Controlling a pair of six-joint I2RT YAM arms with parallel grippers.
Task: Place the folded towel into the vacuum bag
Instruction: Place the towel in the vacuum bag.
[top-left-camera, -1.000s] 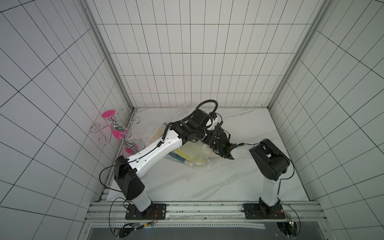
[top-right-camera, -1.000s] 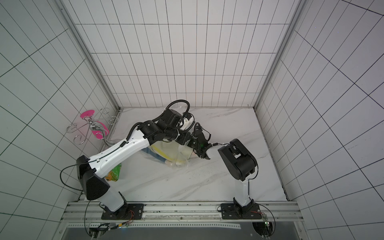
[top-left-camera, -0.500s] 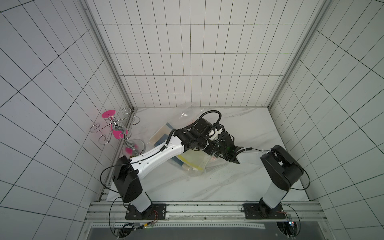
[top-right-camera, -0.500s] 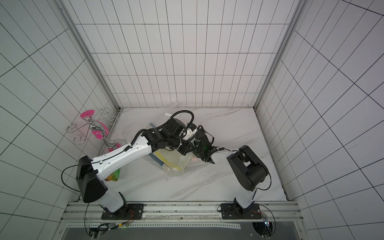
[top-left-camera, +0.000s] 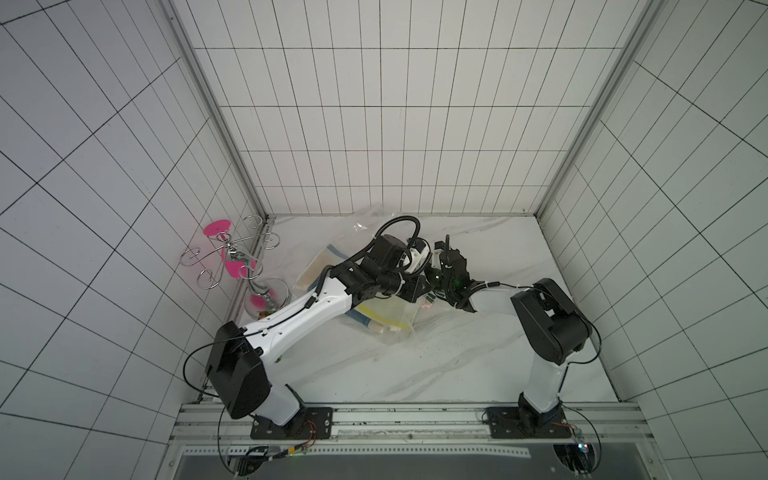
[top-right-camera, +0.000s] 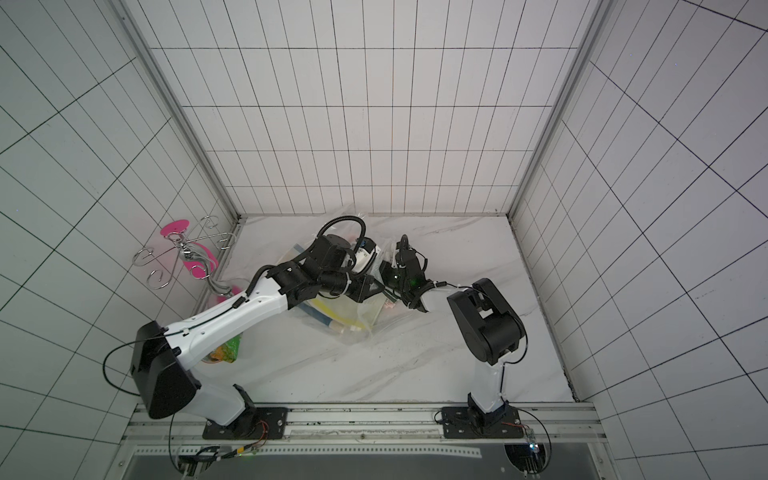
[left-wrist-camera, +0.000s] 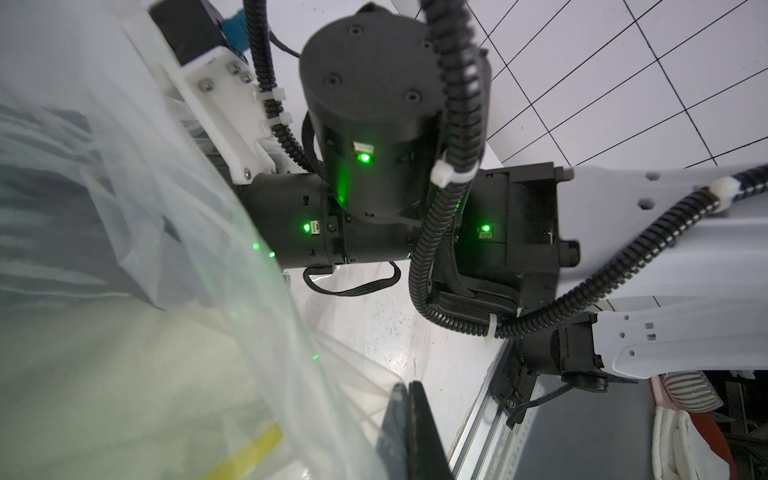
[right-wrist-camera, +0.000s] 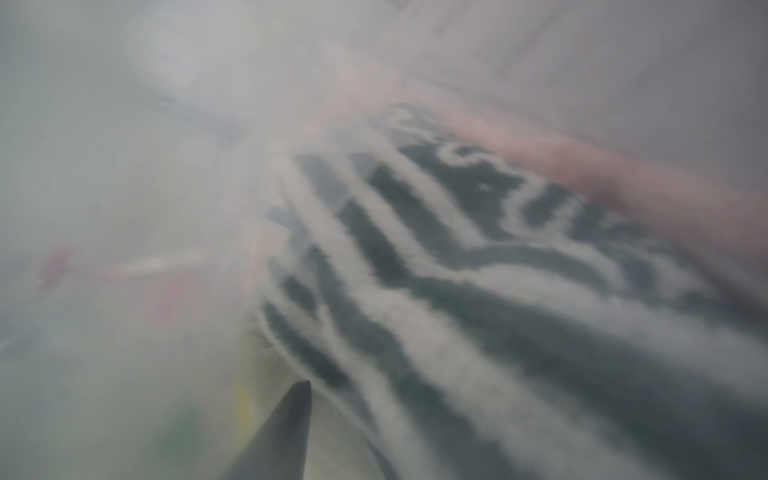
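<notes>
The vacuum bag lies crumpled mid-table, clear plastic in both top views. My left gripper is shut, pinching a fold of the bag's film. It sits beside the right gripper at the bag's right side. My right gripper reaches into the bag. In the right wrist view, hazy behind plastic, the folded towel, dark green with white stripes, lies against it. One finger shows well off centre; the towel hides the other. A cream cloth with yellow and blue edges lies in the bag.
A wire stand with pink discs stands on a glass foot by the left wall. A green packet lies under my left arm. Tiled walls close three sides, and a metal rail runs along the front.
My right gripper's jaws have parted from shut, with the towel inside the bag. Both wrists have shifted slightly, and the bag's far edge has risen toward the back wall.
</notes>
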